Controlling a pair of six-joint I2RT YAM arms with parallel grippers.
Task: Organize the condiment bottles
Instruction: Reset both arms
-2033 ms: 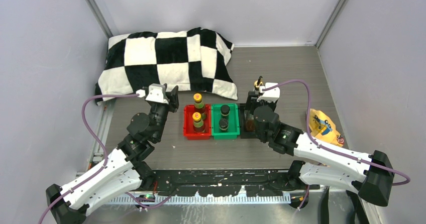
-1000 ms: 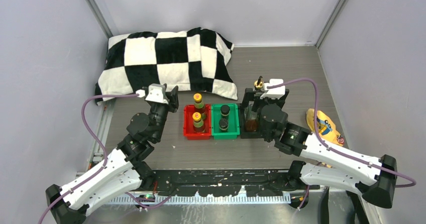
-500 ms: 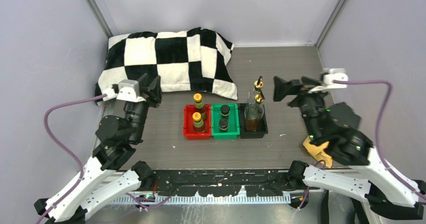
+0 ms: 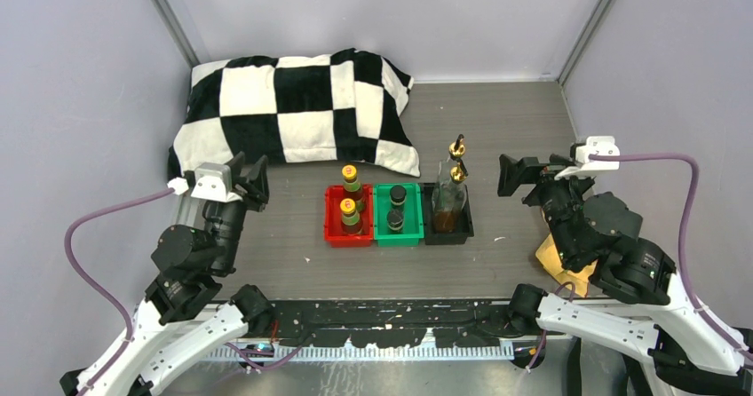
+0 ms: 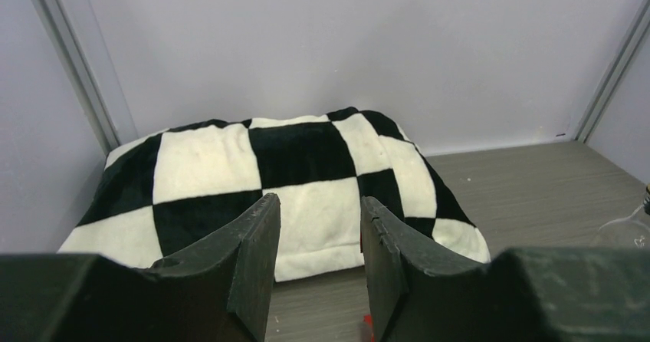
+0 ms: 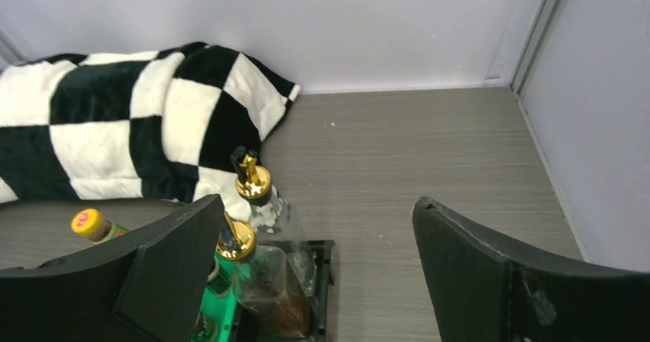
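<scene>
Two orange-capped reddish bottles [image 4: 348, 209] stand in the red tray [image 4: 330, 223]. A pair of black-capped dark bottles [image 4: 397, 195] sits in the green tray [image 4: 413, 225]. In the black tray [image 4: 465, 222] are two clear glass bottles [image 4: 447, 201] with gold pourer tops [image 6: 254, 182]. My left gripper [image 4: 251, 170] [image 5: 320, 204] hovers left of the trays, jaws a little apart and empty, aimed at the pillow. To the right of the trays my right gripper [image 4: 531, 172] [image 6: 318, 204] is raised, wide open and empty.
A black-and-white checkered pillow [image 4: 293, 112] lies at the back left. A yellow packet [image 4: 558, 263] lies under the right arm. Grey walls close in the table on the left, the back and the right.
The right gripper has left the glass bottle standing in the black tray and drawn back to the right and upward. The left arm has drawn back to the left, away from the red tray.
</scene>
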